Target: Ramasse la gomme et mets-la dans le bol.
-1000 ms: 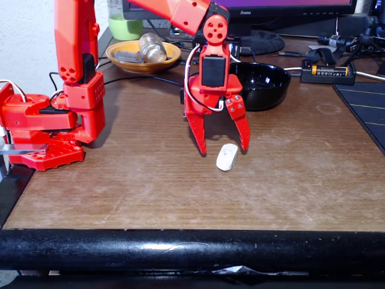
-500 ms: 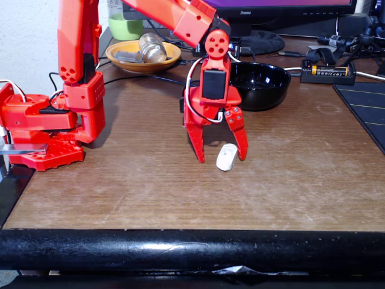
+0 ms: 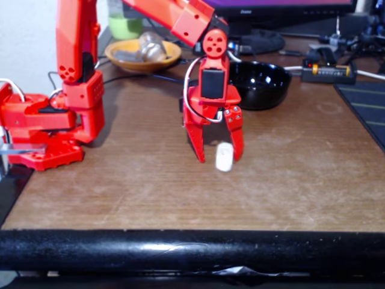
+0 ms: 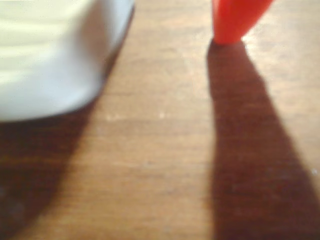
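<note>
On the brown wooden table your red two-finger gripper stands with jaws parted around the small white matte eraser (nothing gripped yet), so closing, lifting and carrying to the glossy black bowl behind all remain.

Probably a home office: wooden desk (worn), monitor, cables.

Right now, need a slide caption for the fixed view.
Red gripper lowered to the table, open jaws around the white eraser, black bowl waiting behind.
</note>
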